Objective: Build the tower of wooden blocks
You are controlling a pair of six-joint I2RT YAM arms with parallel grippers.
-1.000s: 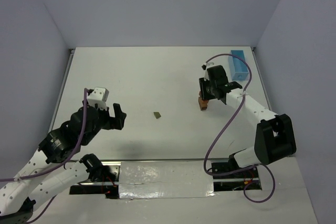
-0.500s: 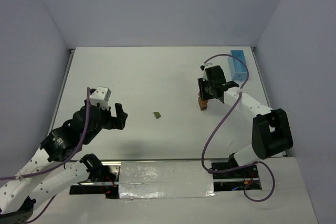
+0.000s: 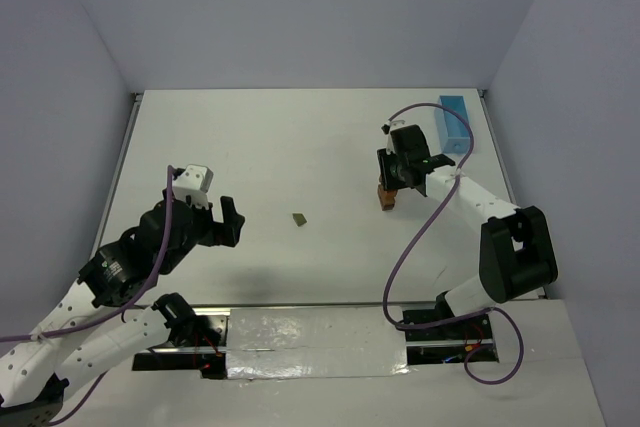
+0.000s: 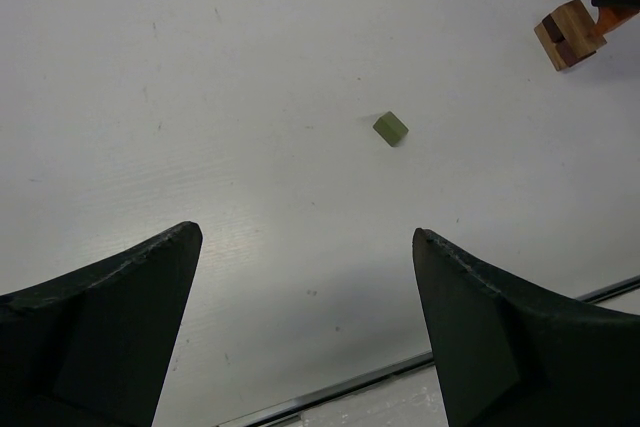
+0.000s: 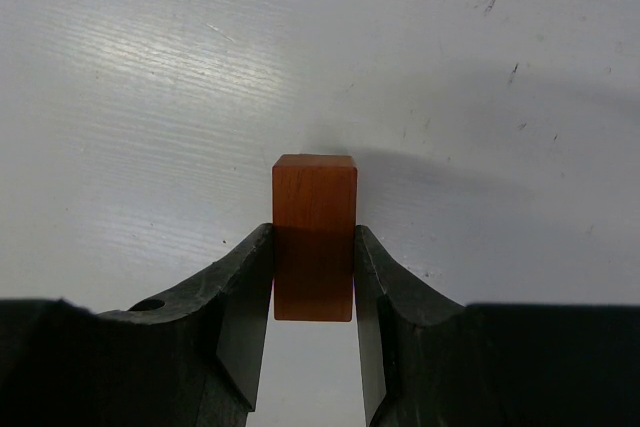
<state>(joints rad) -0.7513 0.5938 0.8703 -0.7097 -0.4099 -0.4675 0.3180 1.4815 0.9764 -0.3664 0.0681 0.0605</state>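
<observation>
The right gripper (image 5: 314, 239) grips an orange block (image 5: 314, 197) at the small tan-and-brown tower (image 4: 566, 35) – right half of the table (image 3: 250, 147). The left gripper (image 4: 305, 247) is spread wide – an olive block (image 4: 391, 129) lies alone mid-table.

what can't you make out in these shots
Stack, top view: right gripper covers most of it; block count unclear.
Stack, left wrist view: partly behind the right gripper at the frame's corner.
Right wrist view: orange block hides whatever lies beneath; touching the stack or not, cannot tell.
Green block, top view: too small for its shape.
</observation>
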